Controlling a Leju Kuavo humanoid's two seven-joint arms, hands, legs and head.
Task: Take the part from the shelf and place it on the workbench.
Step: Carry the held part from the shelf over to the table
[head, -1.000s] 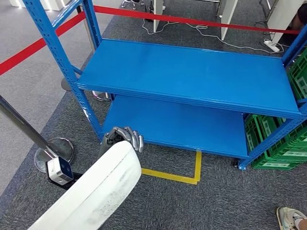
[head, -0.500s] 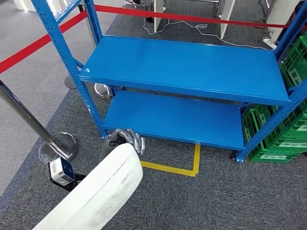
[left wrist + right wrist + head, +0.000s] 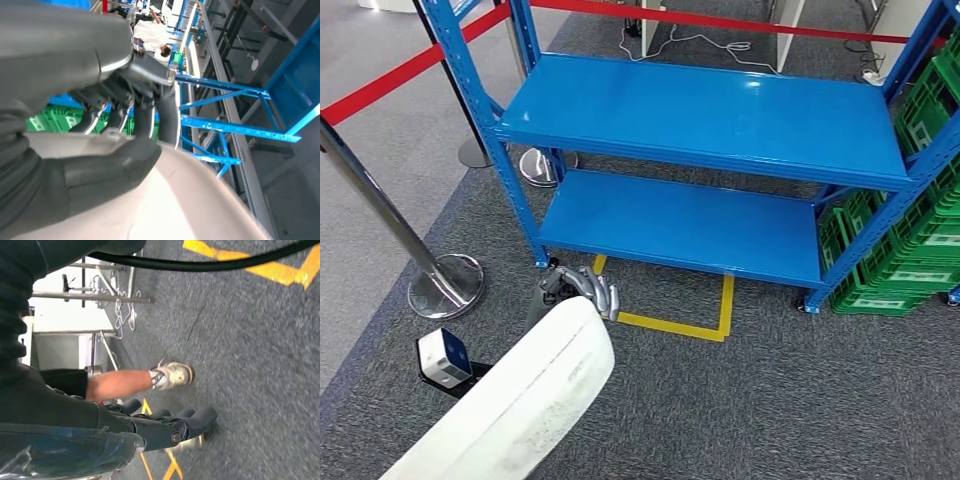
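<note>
No brand, label or writing could be read anywhere. The part (image 3: 518, 400) was a large white curved panel with a smooth rounded edge and faint scuffs, carried low in front of the robot, well apart from the blue shelf (image 3: 712, 120). The left hand (image 3: 580, 287) gripped its far edge, fingers (image 3: 166, 117) curled over the rim and thumb pressed beneath. The right hand (image 3: 166, 427) hung above the grey carpet with fingers stretched out, holding nothing. A person's leg and sneaker (image 3: 171, 376) stood near.
</note>
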